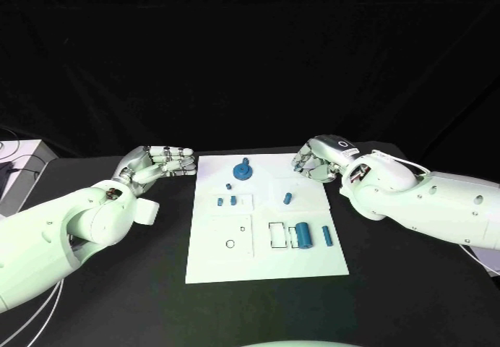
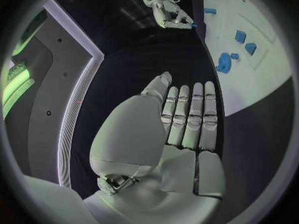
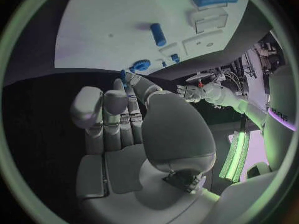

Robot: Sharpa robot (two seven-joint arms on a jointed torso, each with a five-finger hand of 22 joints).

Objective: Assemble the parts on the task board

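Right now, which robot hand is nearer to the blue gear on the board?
Left. The left robot hand sits just beside the board's edge near the blue gear; the right robot hand is slightly farther.

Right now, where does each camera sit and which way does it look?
Head view: on the robot's head, looking down at the board; both arms, left hand and right hand show.
Left wrist view: behind the left hand, facing the board's edge.
Right wrist view: behind the right hand, facing the board.
All three share the board and the gear.
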